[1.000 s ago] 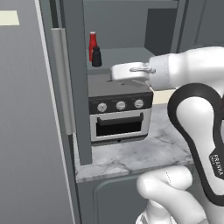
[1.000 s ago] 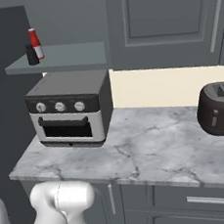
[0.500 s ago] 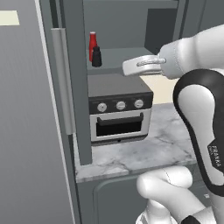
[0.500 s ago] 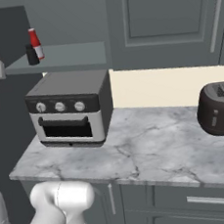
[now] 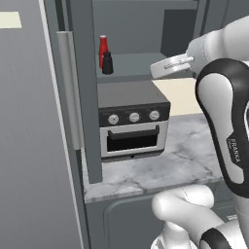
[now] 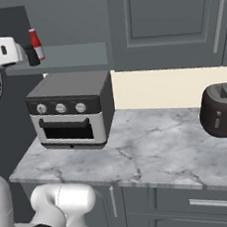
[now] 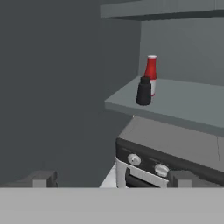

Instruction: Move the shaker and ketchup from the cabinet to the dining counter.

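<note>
The red ketchup (image 7: 151,72) with a white cap stands on the open cabinet's shelf (image 7: 188,107). The black shaker (image 7: 144,91) stands just in front of the bottle, near the shelf's edge. In the hand view my gripper (image 7: 111,179) is open, its tips wide apart with nothing between them, and it faces both items from a distance. From the left base, ketchup (image 5: 102,47) and shaker (image 5: 107,63) sit left of my gripper (image 5: 156,68), which hovers at shelf height. From the right base, the gripper (image 6: 21,49) is just left of the shaker (image 6: 31,55) and ketchup (image 6: 36,43). The dining counter is out of view.
A toaster oven (image 5: 131,121) stands on a short marble counter (image 6: 140,152) right under the shelf. A dark toaster (image 6: 222,110) sits at the counter's right end. A tall grey panel with a bar handle (image 5: 68,87) rises on the left. Closed upper cabinets (image 6: 174,18) hang to the right.
The hand has risen from above the toaster oven to shelf height and drawn back to the right in the left base view. The gripper stays open. Ketchup and shaker have not moved.
</note>
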Available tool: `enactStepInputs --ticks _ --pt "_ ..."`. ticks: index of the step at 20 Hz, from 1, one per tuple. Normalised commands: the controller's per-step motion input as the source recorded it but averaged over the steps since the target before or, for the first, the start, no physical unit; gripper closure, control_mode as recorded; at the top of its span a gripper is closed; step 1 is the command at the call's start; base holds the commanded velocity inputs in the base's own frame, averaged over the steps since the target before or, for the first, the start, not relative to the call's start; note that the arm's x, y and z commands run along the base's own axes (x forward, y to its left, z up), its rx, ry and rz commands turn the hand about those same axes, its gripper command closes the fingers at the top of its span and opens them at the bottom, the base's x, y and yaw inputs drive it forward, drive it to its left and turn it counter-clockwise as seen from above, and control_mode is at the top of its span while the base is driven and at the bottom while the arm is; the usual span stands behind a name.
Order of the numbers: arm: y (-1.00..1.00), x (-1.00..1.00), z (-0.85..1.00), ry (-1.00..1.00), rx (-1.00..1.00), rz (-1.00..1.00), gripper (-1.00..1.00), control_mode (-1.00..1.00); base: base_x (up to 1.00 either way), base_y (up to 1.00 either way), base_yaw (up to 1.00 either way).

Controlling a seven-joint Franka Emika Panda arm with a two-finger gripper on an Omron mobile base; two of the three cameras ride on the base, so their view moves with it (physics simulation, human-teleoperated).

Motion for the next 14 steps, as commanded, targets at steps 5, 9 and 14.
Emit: enactStepInputs --ticks 5,9,14 --pt "-0.06 0.40 -0.19 -0.03 -0.01 -0.06 -1.00 -1.00 0.00 0.00 0.00" --pt "0.12 0.57 -0.09 0.00 0.01 -0.15 -1.00 -1.00 0.00 0.00 0.00" --pt "0.19 0.64 -0.03 0.01 0.02 -0.06 -1.00 -1.00 0.00 0.00 0.00"
